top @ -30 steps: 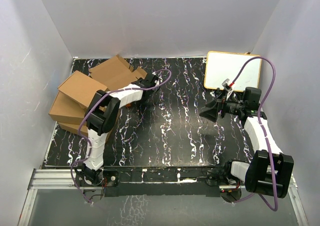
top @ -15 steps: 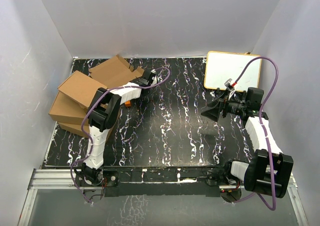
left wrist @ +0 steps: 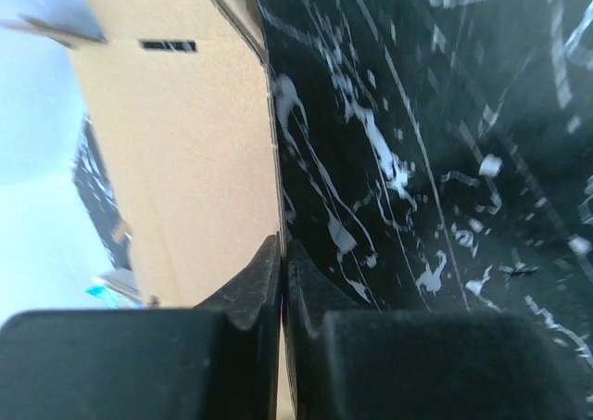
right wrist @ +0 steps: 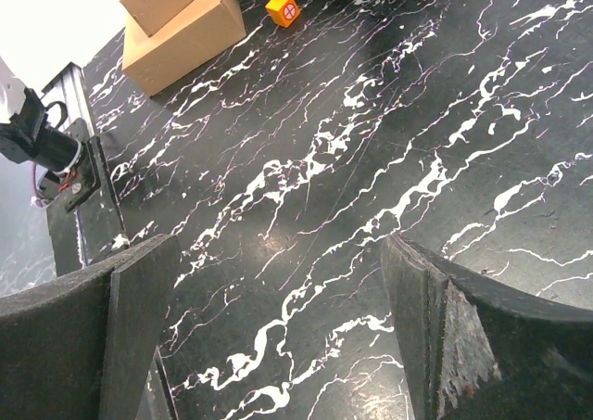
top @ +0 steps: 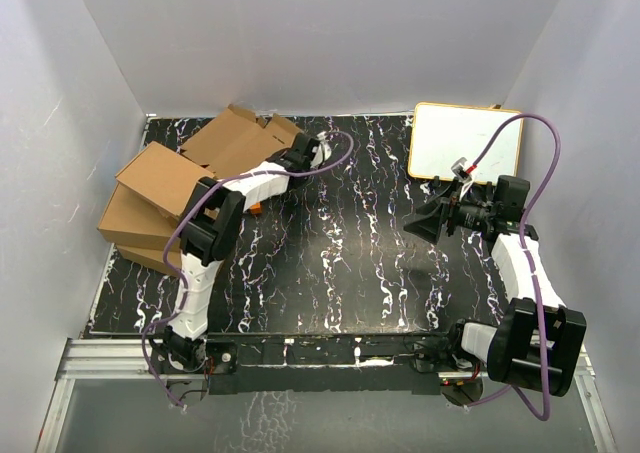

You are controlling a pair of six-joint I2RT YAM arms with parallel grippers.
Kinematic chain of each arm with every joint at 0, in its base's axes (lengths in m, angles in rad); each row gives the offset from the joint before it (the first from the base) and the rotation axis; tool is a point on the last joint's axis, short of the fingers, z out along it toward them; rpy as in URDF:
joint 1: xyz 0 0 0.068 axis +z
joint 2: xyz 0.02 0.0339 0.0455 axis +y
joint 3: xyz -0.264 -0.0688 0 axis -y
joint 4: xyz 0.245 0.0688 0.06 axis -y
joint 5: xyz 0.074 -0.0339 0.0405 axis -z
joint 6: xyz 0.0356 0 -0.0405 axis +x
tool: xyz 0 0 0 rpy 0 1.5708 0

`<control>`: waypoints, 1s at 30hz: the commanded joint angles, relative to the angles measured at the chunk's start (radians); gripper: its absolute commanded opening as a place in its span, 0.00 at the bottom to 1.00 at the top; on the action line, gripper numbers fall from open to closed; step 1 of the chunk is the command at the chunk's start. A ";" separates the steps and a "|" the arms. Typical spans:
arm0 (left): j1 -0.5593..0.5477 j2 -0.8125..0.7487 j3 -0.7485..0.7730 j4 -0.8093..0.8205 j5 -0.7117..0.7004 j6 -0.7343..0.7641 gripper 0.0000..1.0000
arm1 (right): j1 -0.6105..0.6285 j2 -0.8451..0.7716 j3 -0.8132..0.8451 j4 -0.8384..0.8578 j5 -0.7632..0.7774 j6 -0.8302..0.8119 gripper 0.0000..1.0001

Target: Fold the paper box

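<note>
Grasping is the step: left gripper (left wrist: 281, 246) pinches an edge of the box (top: 240, 139) at far left of the table (top: 350, 258), right gripper (top: 423, 223) hangs spread, empty; next likely calls for dragging it centreward.

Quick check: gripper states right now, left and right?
Left gripper: closed, pinching an edge of the paper box.
Right gripper: open, holding nothing.

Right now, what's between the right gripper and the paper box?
Top view: only bare black marbled table from the right gripper to the left gripper, whose fingers are shut on the edge of the paper box.
</note>
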 commanded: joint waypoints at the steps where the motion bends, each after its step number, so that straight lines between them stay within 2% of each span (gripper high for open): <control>1: -0.089 -0.096 0.168 -0.040 -0.030 0.046 0.00 | -0.014 -0.007 0.006 0.075 -0.048 -0.035 0.98; 6: -0.231 -0.129 0.248 -0.237 -0.035 -0.103 0.00 | -0.033 -0.032 0.005 0.075 -0.054 -0.036 0.98; 9: -0.323 -0.157 0.239 -0.360 -0.012 -0.237 0.00 | -0.056 -0.055 0.007 0.071 -0.053 -0.037 0.99; 12: -0.433 -0.209 0.167 -0.418 -0.014 -0.369 0.00 | -0.099 -0.085 0.009 0.065 -0.024 -0.037 0.98; 19: -0.681 -0.320 -0.075 -0.394 -0.009 -0.667 0.00 | -0.176 -0.136 -0.007 0.059 0.064 -0.030 0.99; 25: -0.775 -0.365 -0.203 -0.348 0.009 -0.841 0.00 | -0.209 -0.142 -0.024 0.058 0.063 -0.030 0.98; 26: -0.785 -0.374 -0.212 -0.327 0.016 -0.854 0.02 | -0.210 -0.139 -0.025 0.058 0.060 -0.030 0.98; 30: -0.796 -0.414 -0.250 -0.254 0.049 -0.898 0.28 | -0.210 -0.132 -0.030 0.058 0.063 -0.034 0.98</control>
